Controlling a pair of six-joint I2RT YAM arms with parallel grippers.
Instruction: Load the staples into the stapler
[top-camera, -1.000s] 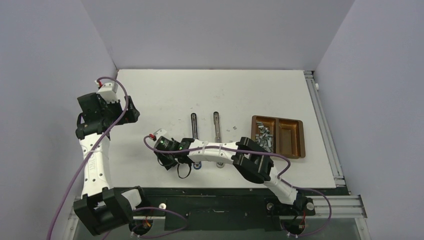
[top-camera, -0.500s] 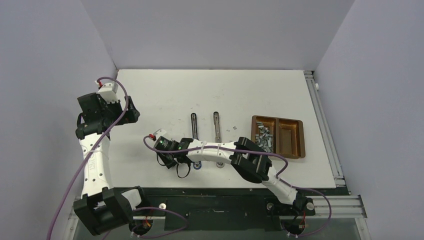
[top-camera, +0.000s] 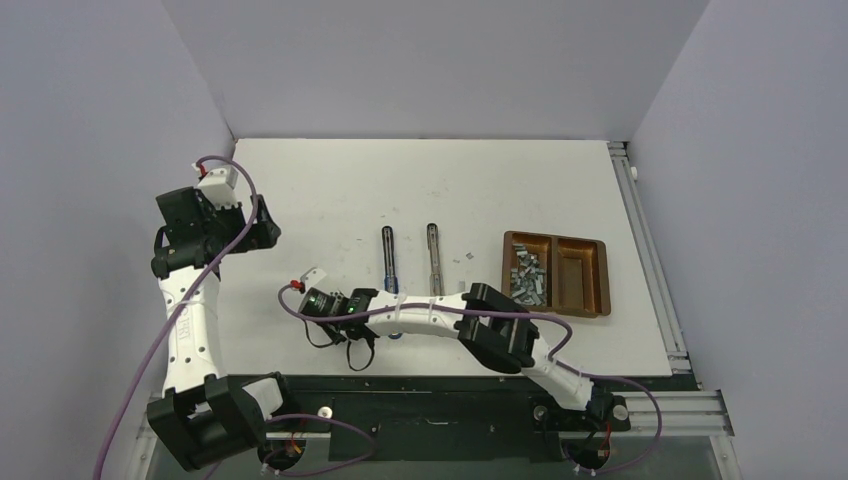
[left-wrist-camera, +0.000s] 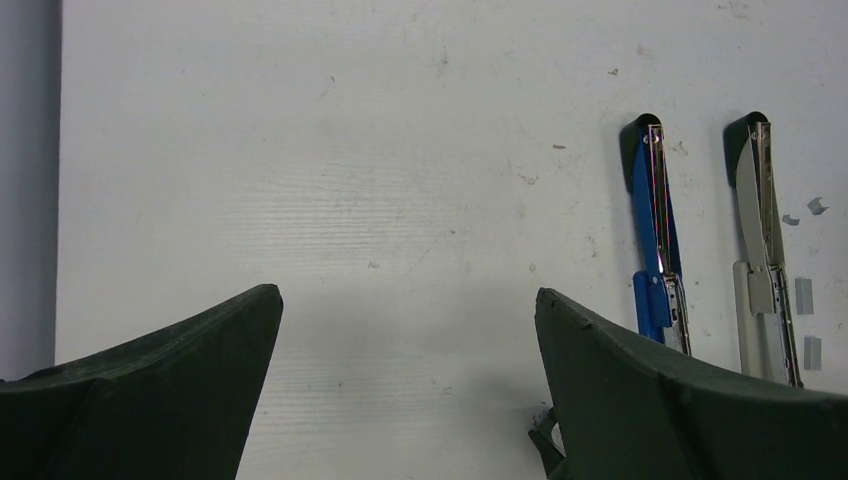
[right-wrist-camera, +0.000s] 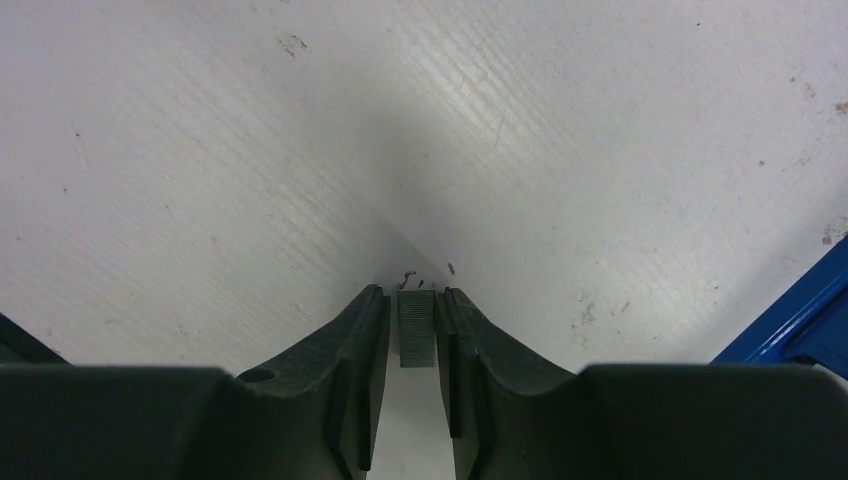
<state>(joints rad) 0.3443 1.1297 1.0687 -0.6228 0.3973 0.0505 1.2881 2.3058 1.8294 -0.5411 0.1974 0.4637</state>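
Note:
Two staplers lie opened flat at mid-table, a blue one (top-camera: 387, 256) and a white one (top-camera: 433, 256); both show in the left wrist view, blue (left-wrist-camera: 655, 240) and white (left-wrist-camera: 765, 250). The staples (top-camera: 528, 276) lie piled in the left half of a brown tray (top-camera: 590, 275). My right gripper (top-camera: 325, 305) is low over the table left of the blue stapler, closing on one short grey staple strip (right-wrist-camera: 418, 328) between its fingertips (right-wrist-camera: 415, 300). A corner of the blue stapler (right-wrist-camera: 800, 320) shows at the right edge. My left gripper (top-camera: 265, 232) is open and empty at the far left (left-wrist-camera: 405, 300).
A few loose staple strips (left-wrist-camera: 803, 295) lie right of the white stapler. The tray's right half looks empty. The right arm stretches across the near table in front of the staplers. Walls close the back and both sides.
My right gripper has barely moved while closing on the staple strip. The left arm has barely moved.

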